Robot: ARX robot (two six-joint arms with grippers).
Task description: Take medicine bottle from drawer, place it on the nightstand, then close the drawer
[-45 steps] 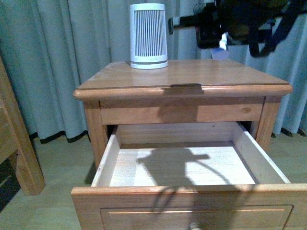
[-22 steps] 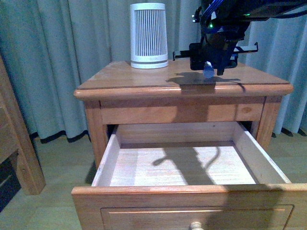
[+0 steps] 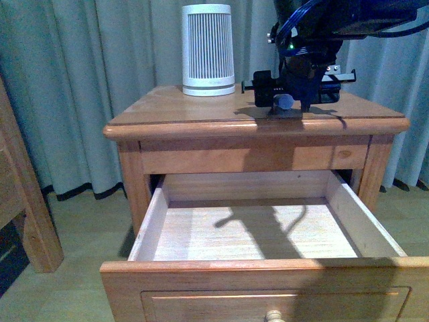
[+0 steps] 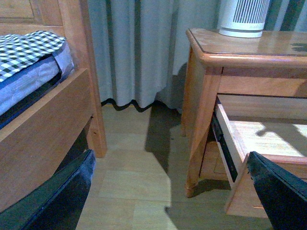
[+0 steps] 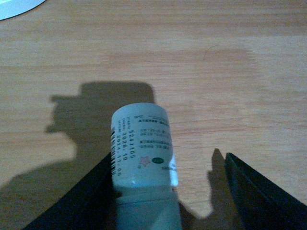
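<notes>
Right arm (image 3: pixel 348 13) reaches in from the upper right, dark and cabled, blue light glowing at the wrist. The wrist is bent over, so the right gripper (image 3: pixel 287 102) points down and hangs low. On its wrist camera the jaws stand apart: one finger (image 5: pixel 81 201) lies against the medicine bottle (image 5: pixel 143 143), and the other sits clear of it, a gap showing. Left gripper (image 4: pixel 172 191) is held low and level, its two dark fingers (image 4: pixel 62 201) spread wide.
</notes>
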